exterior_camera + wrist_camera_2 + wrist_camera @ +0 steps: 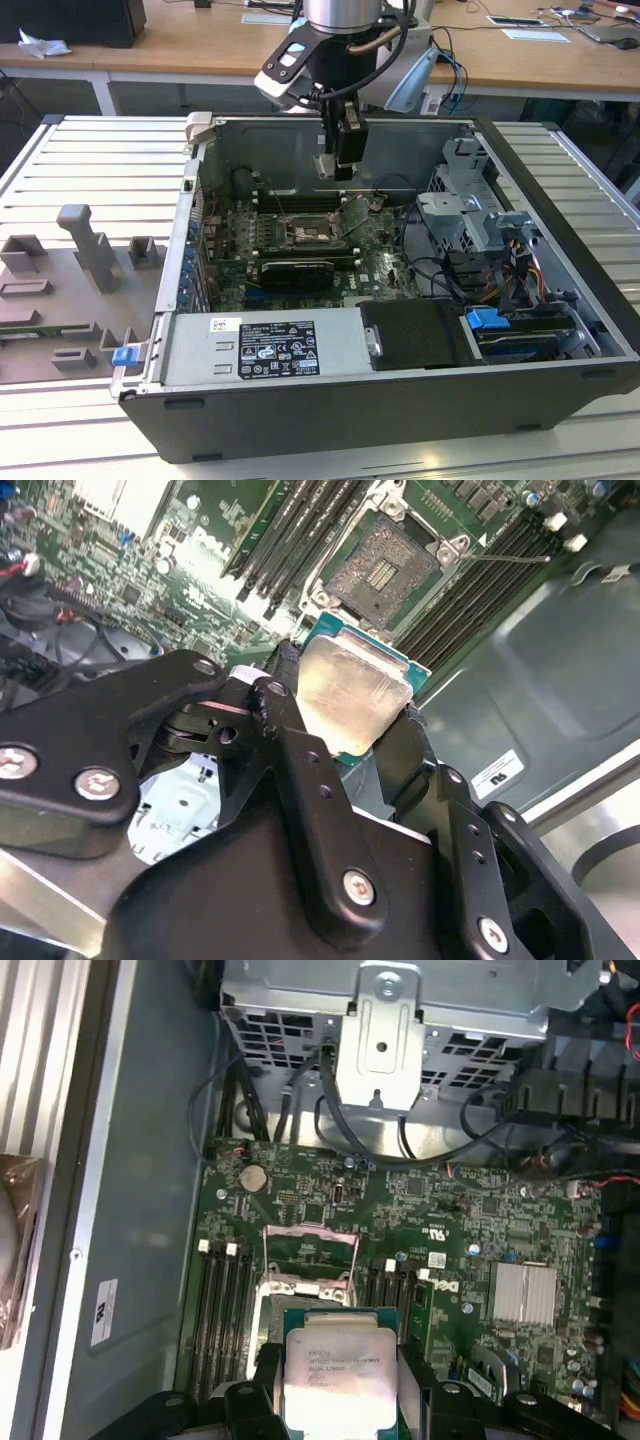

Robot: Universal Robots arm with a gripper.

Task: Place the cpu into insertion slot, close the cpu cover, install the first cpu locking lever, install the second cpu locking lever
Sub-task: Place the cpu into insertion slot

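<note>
My gripper (350, 708) is shut on the cpu (355, 695), a flat square chip with a pale metal face on a green base, gripped by two opposite edges. In the first wrist view the cpu (335, 1365) hangs just above the motherboard and covers part of the insertion slot (268, 1305). The square black insertion slot (385, 570) lies open with its contact field bare. The cpu cover (310, 1248), a thin silver frame, stands raised at the slot's far edge. A thin locking lever (510, 555) sticks out beside the slot. In the exterior view the gripper (340, 170) hovers inside the case above the slot (305, 232).
The open computer case (560, 250) walls in the board. Memory slots (290, 540) flank the socket. A long black card (295, 270), a power supply (270, 345) and a drive cage (470, 215) with cables surround it. Grey fixtures (85, 250) stand at the exterior view's left.
</note>
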